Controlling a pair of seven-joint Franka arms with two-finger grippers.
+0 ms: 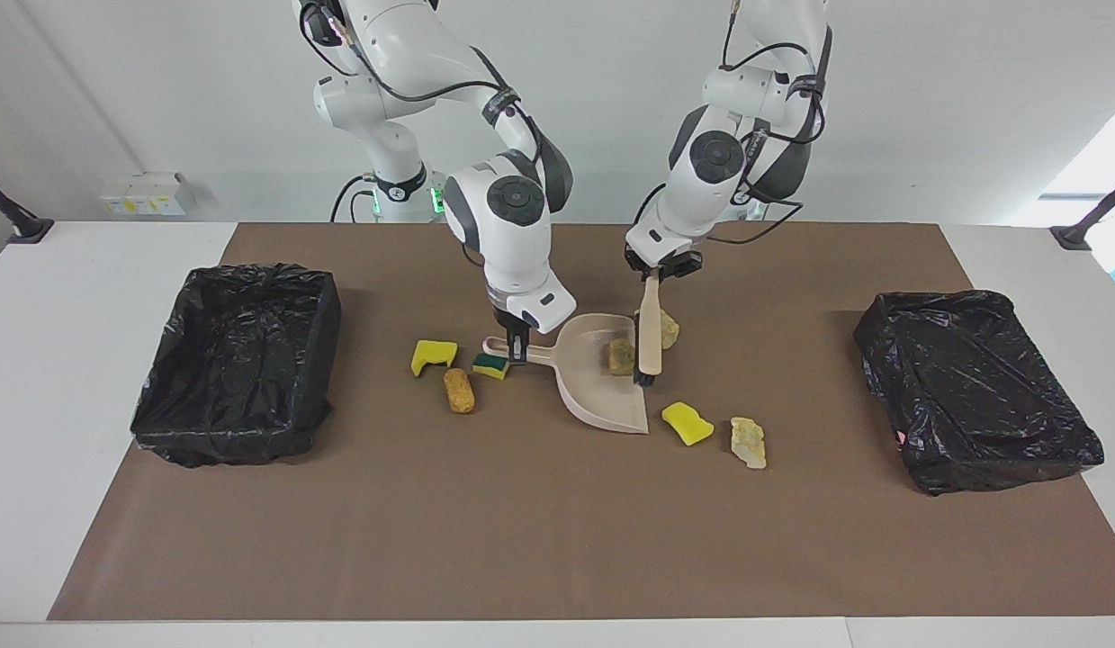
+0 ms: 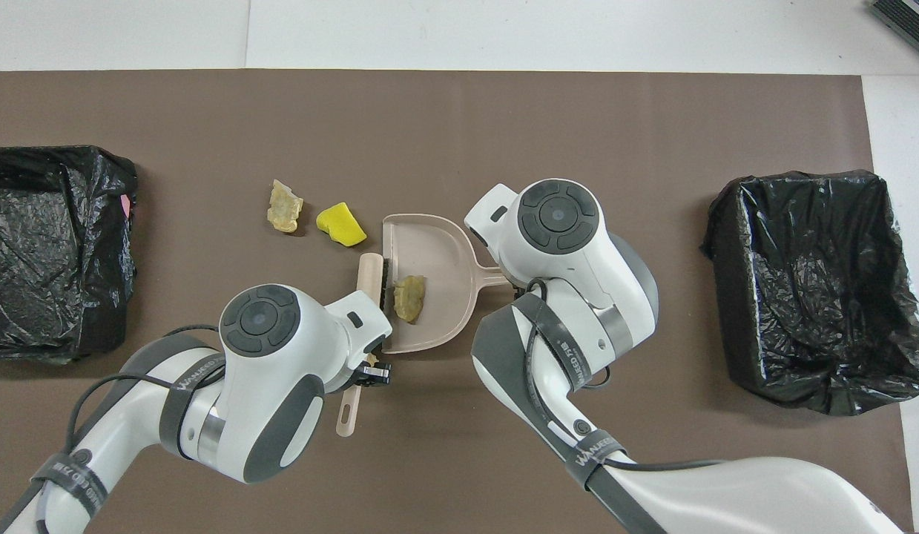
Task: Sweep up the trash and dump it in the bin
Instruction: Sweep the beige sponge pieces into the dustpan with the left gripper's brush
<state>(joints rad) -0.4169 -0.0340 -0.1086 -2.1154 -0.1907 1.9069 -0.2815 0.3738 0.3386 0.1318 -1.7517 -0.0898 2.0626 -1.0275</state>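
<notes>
At the middle of the table (image 1: pixel 557 540), the right end effector (image 1: pixel 517 346) is clamping the dustpan (image 1: pixel 602 382) by its handle while the left end effector (image 1: pixel 662 267) is gripping the brush (image 1: pixel 649 337), whose bristles are lifted above the pan's mouth. One bread chunk (image 1: pixel 621 356) is lying in the pan and another (image 1: pixel 669 328) just beside the brush, a yellow sponge (image 1: pixel 687 423) and a pale chunk (image 1: pixel 748 442) are sitting toward the left arm's end, and three more scraps (image 1: pixel 458 369) are lying by the handle, with both bins (image 1: pixel 238 360) well apart from all the trash.
</notes>
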